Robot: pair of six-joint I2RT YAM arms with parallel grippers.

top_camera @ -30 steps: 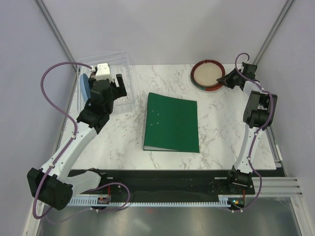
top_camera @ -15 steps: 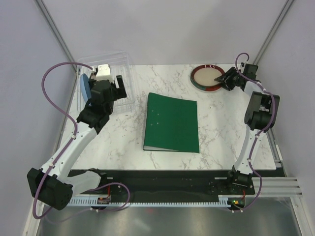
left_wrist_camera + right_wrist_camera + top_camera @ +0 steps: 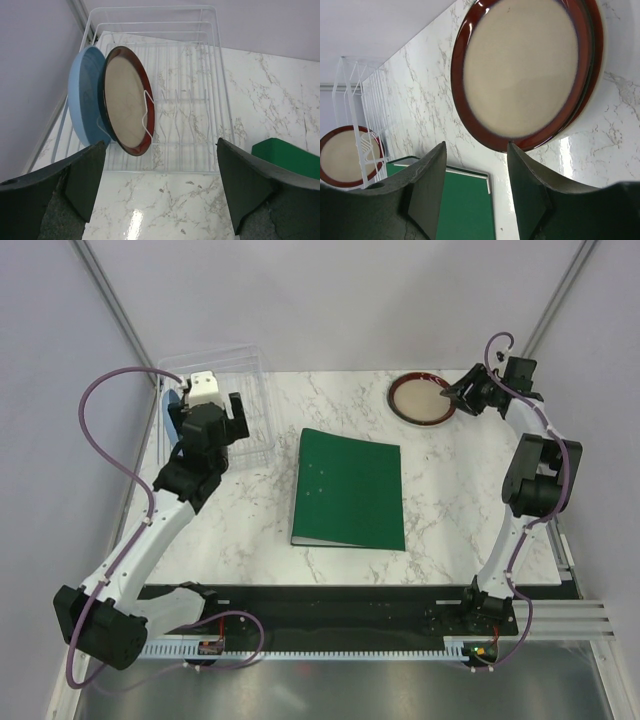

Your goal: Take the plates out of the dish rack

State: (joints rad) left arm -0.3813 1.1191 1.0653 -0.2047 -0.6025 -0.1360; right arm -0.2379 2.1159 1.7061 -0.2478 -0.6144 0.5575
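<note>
**Right gripper off the stack, two plates in the rack**

Since a second ago the right gripper point(image 3: 476, 150) has come away from the brown-rimmed round plate with a cream centre point(image 3: 520, 70) and lifted off its right edge. Its fingers stand moderately apart and hold nothing. That plate now lies flat on a red-rimmed plate point(image 3: 597, 50). The stack sits near the far edge of the white marble table point(image 3: 450, 500), on the right.

The left gripper point(image 3: 160, 145) has drawn back a little. We see its fingers spread wide and empty, in front of the white wire dish rack point(image 3: 200, 60) in the far left corner.

Bare marble lies between the stack and the flat green binder point(image 3: 348, 490) at mid-table.

At the rack's left end stand a light blue round plate point(image 3: 80, 100) and, just beside it, a second brown-rimmed cream plate point(image 3: 127, 100), both on edge.
</note>
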